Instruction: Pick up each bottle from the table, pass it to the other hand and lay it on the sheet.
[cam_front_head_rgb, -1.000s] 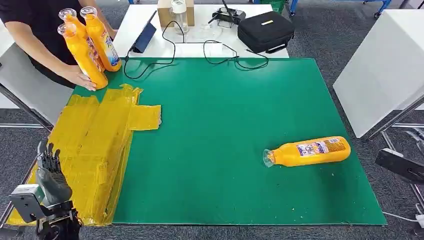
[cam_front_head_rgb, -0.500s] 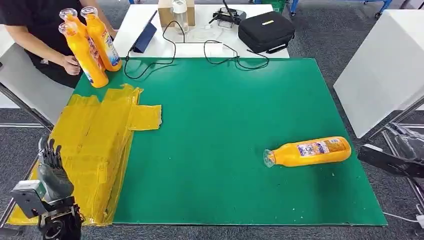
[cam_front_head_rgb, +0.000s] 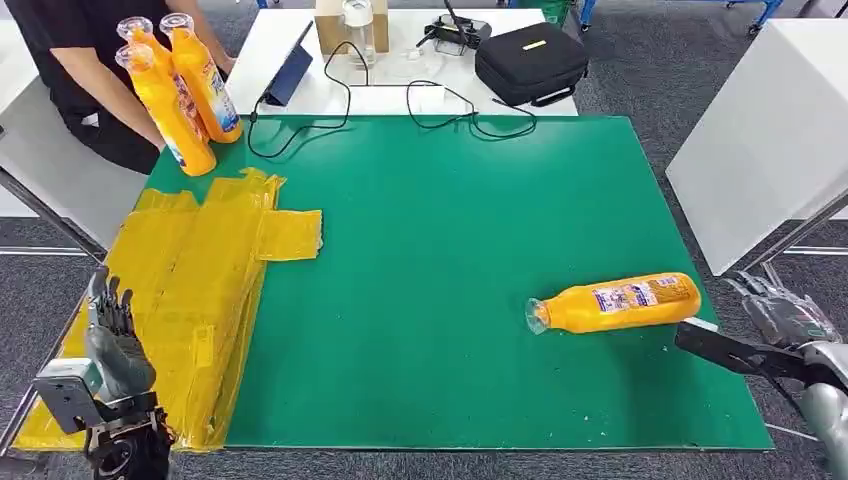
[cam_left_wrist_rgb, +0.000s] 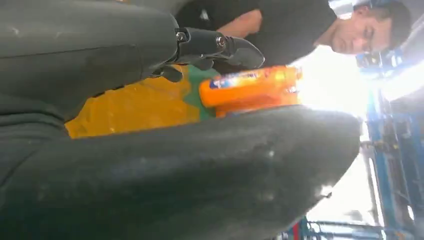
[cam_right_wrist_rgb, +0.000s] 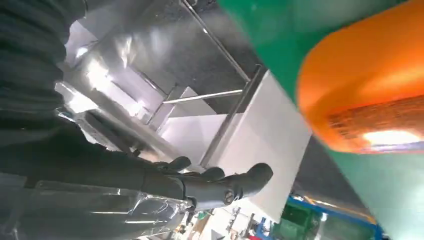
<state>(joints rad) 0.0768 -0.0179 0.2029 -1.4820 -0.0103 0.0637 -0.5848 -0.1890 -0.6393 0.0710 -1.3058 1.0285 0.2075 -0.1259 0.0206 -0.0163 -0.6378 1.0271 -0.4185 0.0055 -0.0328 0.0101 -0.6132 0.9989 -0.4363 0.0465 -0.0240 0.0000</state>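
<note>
An orange bottle (cam_front_head_rgb: 615, 303) lies on its side on the green table (cam_front_head_rgb: 450, 220) at the right, its cap end pointing left; its base fills part of the right wrist view (cam_right_wrist_rgb: 370, 85). My right hand (cam_front_head_rgb: 785, 312) is open just off the table's right edge, a little right of the bottle's base and apart from it. The yellow sheet (cam_front_head_rgb: 190, 280) covers the table's left side. My left hand (cam_front_head_rgb: 112, 335) is open at the sheet's near left edge, fingers up, holding nothing. Three upright orange bottles (cam_front_head_rgb: 178, 85) stand at the far left corner; they also show in the left wrist view (cam_left_wrist_rgb: 250, 87).
A person (cam_front_head_rgb: 90, 60) in black stands at the far left behind the upright bottles. A white table behind holds a black case (cam_front_head_rgb: 530, 62), cables and a cardboard box (cam_front_head_rgb: 350, 22). A white cabinet (cam_front_head_rgb: 770, 130) stands to the right.
My right hand has come down and farther into view at the table's right edge, nearer the lying bottle. The person's hand is still at the upright bottles. My left hand shifted slightly.
</note>
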